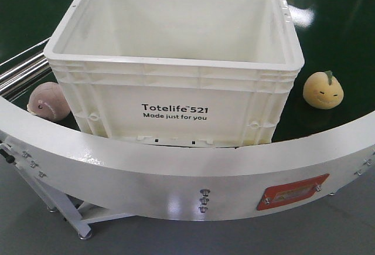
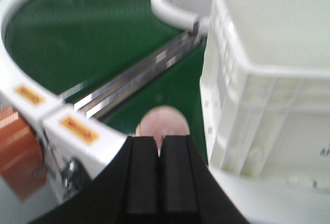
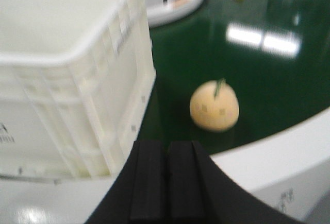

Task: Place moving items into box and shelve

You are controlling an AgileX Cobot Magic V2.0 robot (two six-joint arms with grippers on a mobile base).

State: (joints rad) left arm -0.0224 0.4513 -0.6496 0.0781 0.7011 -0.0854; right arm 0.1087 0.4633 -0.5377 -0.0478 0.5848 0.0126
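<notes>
Industrial test cell or lab, not a home: green conveyor belt [image 1: 345, 38], white curved steel guard [image 1: 146, 173] with bolts [image 1: 204, 200] near, orange warning plate [image 1: 292, 191], steel rollers [image 1: 20, 70] left, grey floor [image 1: 176, 237].

We log the box [image 1: 111, 105] white, ribbed, with black lettering. Left of the box, dusty-pink plush [image 1: 48, 101]. Right of it, yellow-orange plush [image 1: 323, 89] with green leaf stem. Beneath, dark green surface [image 1: 343, 32], white rim [image 1: 146, 173], orange label [image 1: 292, 191].

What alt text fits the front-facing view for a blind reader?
A large white crate printed "Totelife 521" stands on a green curved conveyor. A pinkish-brown plush ball lies at its left, a yellow-orange plush at its right, both outside it.
</notes>
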